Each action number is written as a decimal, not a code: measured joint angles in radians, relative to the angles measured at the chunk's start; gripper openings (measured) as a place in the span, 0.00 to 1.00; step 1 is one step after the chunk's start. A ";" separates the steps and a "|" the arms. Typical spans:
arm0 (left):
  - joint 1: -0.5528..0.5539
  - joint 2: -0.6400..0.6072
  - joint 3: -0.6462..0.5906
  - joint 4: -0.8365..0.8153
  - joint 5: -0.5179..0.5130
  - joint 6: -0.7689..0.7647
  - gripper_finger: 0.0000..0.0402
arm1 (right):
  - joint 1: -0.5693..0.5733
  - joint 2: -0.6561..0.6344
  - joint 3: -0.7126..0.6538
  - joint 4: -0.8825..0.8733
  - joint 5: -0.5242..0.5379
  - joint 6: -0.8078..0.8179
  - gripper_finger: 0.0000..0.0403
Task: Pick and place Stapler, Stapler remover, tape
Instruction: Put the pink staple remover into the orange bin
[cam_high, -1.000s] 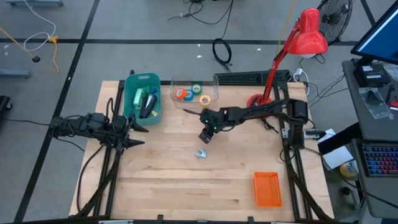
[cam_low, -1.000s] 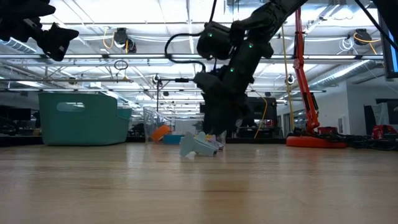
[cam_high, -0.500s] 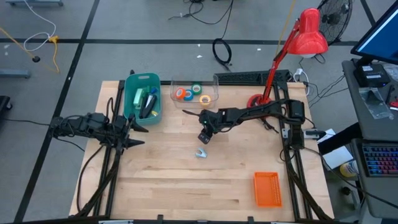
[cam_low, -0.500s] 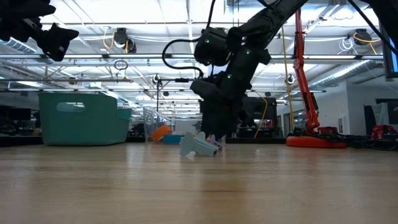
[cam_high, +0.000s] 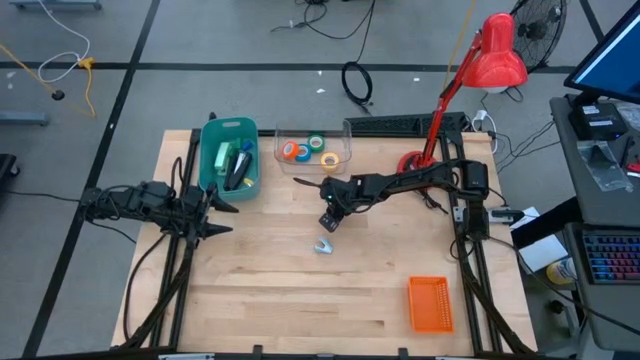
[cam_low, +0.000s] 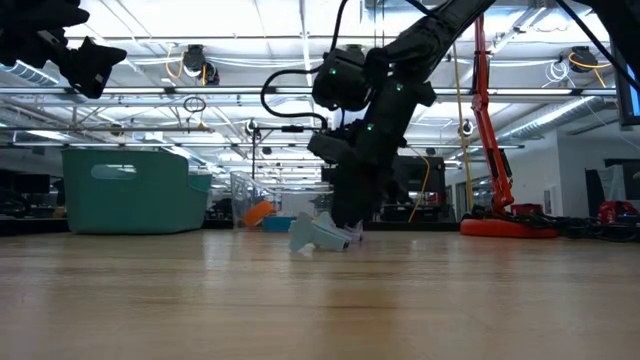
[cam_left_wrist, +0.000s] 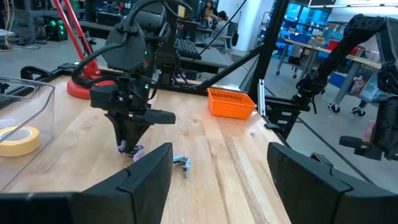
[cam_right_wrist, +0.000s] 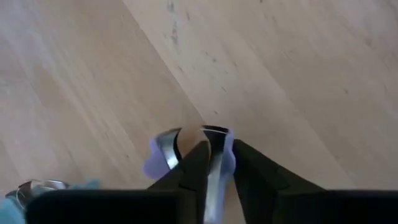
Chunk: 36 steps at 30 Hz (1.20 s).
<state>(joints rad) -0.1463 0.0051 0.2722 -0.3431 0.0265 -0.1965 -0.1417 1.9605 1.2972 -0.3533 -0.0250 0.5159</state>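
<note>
**Kid:** What do you see from up high?

**Robot:** My right end effector is down near the middle of the desk. A blue staple remover lies just beside it. The tape rolls sit in a clear box at the back of the desk. A teal bin stands next to that box. An orange basket is at the front, well apart from the rest. My left end effector hangs at the left side of the desk.

**Kid:** And from down low?

**Robot:** My right end effector reaches down to the desk top. The blue staple remover lies on the wood in front of it.

**Kid:** What does your left wrist see?

**Robot:** My two left fingers stand wide apart with nothing in them. Past them, my right end effector points down at the desk, with a bit of purple at its tip. The blue staple remover is near it. A yellow tape roll shows in the clear box.

**Kid:** And your right wrist?

**Robot:** My right fingers are clenched on a purple staple remover that rests on the desk. The blue one peeks in close by.
</note>
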 joint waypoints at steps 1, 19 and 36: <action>0.000 0.000 0.000 0.000 0.000 0.000 0.66 | 0.000 -0.001 0.000 0.002 -0.001 0.000 0.15; 0.000 0.000 0.000 -0.006 0.001 0.000 0.66 | 0.000 -0.012 0.000 -0.009 0.024 0.018 0.06; 0.000 0.000 0.000 -0.005 0.003 -0.015 0.66 | -0.001 -0.357 0.000 -0.082 -0.213 -0.133 0.06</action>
<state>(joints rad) -0.1463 0.0051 0.2722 -0.3485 0.0292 -0.2119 -0.1425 1.6032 1.2976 -0.4350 -0.2384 0.3829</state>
